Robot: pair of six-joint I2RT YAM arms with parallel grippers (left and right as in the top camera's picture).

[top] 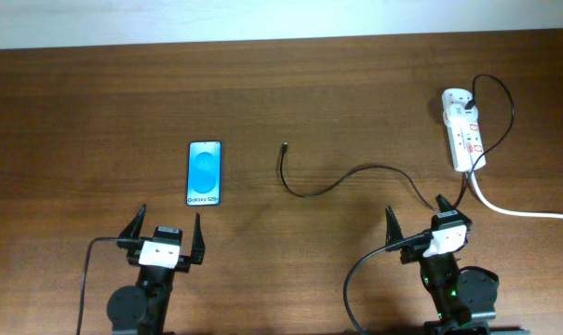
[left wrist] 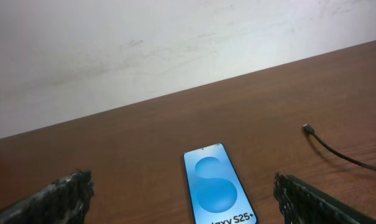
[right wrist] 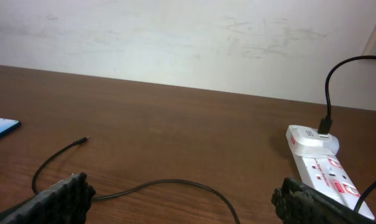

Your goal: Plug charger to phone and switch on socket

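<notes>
The phone point(top: 205, 173) lies flat on the table with a bright blue screen and its "Galaxy S25" text at the near end; it also shows in the left wrist view point(left wrist: 217, 185). The charger, a thin black cable point(top: 341, 181), curves from the socket to a small plug tip point(top: 284, 145), right of the phone and apart from it. The plug tip shows in the left wrist view point(left wrist: 308, 129). The socket point(top: 463, 130) is a white strip with red switches at the far right, also in the right wrist view point(right wrist: 324, 168). My left gripper point(top: 166, 229) is open just before the phone. My right gripper point(top: 417, 216) is open near the cable.
A thick white cord point(top: 523, 212) runs from the socket to the right edge. A white adapter point(right wrist: 312, 138) sits plugged in the socket's far end. A pale wall point(left wrist: 144, 43) stands behind the wooden table point(top: 95, 112).
</notes>
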